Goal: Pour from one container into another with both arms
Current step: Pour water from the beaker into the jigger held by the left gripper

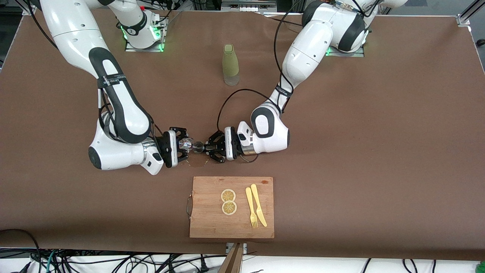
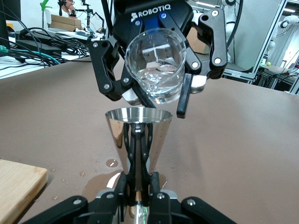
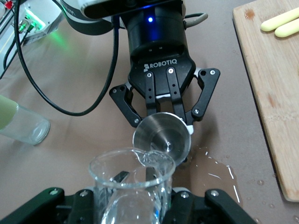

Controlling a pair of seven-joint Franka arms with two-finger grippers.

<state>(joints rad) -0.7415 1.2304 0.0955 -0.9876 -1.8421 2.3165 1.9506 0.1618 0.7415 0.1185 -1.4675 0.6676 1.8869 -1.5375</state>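
- Right gripper (image 1: pixel 183 144): over the puddle (image 1: pixel 197 162) that lies on the table (image 1: pixel 379 151) just farther from the front camera than the cutting board (image 1: pixel 212 223); fingers pinching a clear glass (image 2: pixel 155 65) across its wall.
- Glass: tipped lip-down over the metal cup (image 3: pixel 161 137), a little water left in it. Probably light, stiff, breakable and slick when wet; best held around the lower wall with a firm but not crushing squeeze.
- Metal cup: upright, mouth directly under the lip of the glass, over the same puddle as the glass. Thin polished steel, judged light, rigid and slippery; tapers downward, so likely to slide in the grip unless held low where the cone is narrow.
- Left gripper (image 1: pixel 210 148): over the puddle, facing the right one; fingers closed on the narrow base of the metal cup.
- Puddle and scattered drops: sign of spilled water; brown covering likely slick there.
- Cutting board: wooden, with a metal handle, carrying two lemon slices (image 1: pixel 228 201), a yellow fork (image 1: pixel 251 206) and a yellow knife (image 1: pixel 258 204).
- Bottle (image 1: pixel 230 64): upright, greenish, well apart from the cutting board and farther from the front camera.
- Room: little slack between the two grippers; plenty of open table around the cutting board.
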